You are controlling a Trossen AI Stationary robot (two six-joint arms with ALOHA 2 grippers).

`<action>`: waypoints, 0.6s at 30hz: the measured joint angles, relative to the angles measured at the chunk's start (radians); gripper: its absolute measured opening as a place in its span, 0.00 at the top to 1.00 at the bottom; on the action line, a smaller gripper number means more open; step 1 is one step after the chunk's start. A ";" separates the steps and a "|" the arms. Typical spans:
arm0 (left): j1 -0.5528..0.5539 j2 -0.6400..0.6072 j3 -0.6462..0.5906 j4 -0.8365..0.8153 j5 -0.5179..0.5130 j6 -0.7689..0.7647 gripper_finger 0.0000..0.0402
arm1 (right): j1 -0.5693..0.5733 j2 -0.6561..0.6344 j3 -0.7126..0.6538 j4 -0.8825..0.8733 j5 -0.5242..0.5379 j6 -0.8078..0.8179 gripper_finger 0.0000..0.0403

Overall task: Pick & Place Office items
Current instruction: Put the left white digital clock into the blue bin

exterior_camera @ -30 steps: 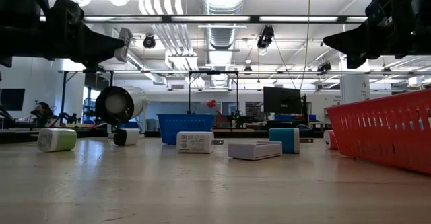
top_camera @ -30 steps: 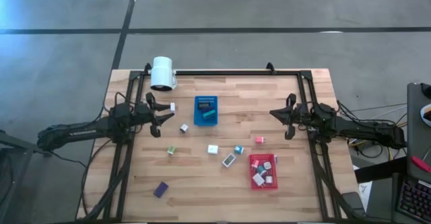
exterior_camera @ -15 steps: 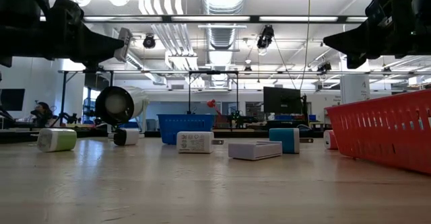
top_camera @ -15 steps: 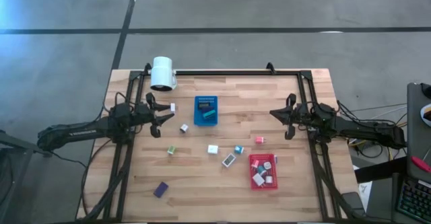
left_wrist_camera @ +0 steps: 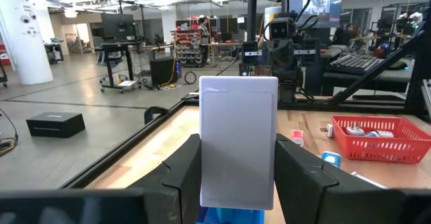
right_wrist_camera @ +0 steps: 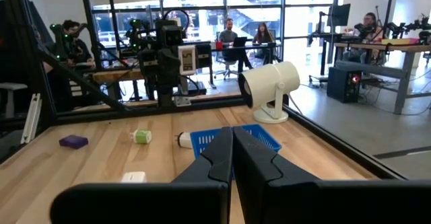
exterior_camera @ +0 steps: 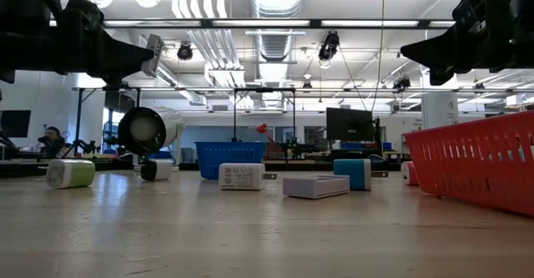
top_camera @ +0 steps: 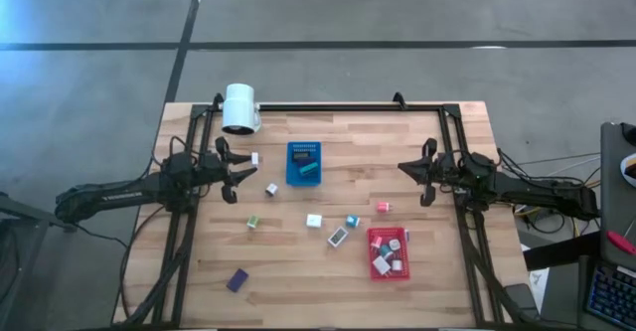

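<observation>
The left gripper (left_wrist_camera: 236,167) hung over the left side of the table (top_camera: 278,271), and its fingers (left_wrist_camera: 183,163) pinched a flat white piece (left_wrist_camera: 238,140) between them, upright, its plain face showing no writing. In the overhead view that white piece (top_camera: 255,158) sat at the gripper's tip, just left of the blue tray (top_camera: 303,163). Over on the right side, the right gripper (right_wrist_camera: 233,158) hovered above the wood with its fingers pressed together and nothing between them.

The office items were scattered: a white block (top_camera: 271,188) near the blue tray's lower left corner, a green one (top_camera: 252,222) below it, a purple one (top_camera: 237,279) toward the front left corner. Mid-table lay a white block (top_camera: 314,221), a flat grey-white piece (top_camera: 338,237) and a teal block (top_camera: 352,221). A pink-red block (top_camera: 383,207) sat just above the red tray (top_camera: 374,254), which already held several pieces (top_camera: 388,259).

From table height, one white block (exterior_camera: 242,175) carried small printed text, too fine to read. A white cylindrical projector-like device (top_camera: 239,107) stood near the back left corner.
</observation>
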 joint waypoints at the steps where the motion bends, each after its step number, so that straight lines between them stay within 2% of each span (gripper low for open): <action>1: 0.000 0.000 0.000 0.000 0.000 0.000 0.64 | 0.000 0.000 0.000 0.000 0.000 0.000 0.98; 5: 0.000 0.000 0.006 0.009 0.002 -0.028 0.64 | 0.000 0.000 0.000 0.000 0.000 0.002 0.98; 10: -0.001 0.001 0.073 0.034 0.001 -0.071 0.64 | 0.000 0.000 0.000 0.000 0.000 0.000 0.98; 15: -0.001 0.049 0.190 0.017 -0.056 -0.067 0.64 | 0.000 0.000 0.000 0.003 0.000 0.001 0.98; 18: -0.001 0.120 0.301 -0.060 -0.085 -0.064 0.64 | 0.000 0.000 0.000 0.003 0.000 0.002 0.98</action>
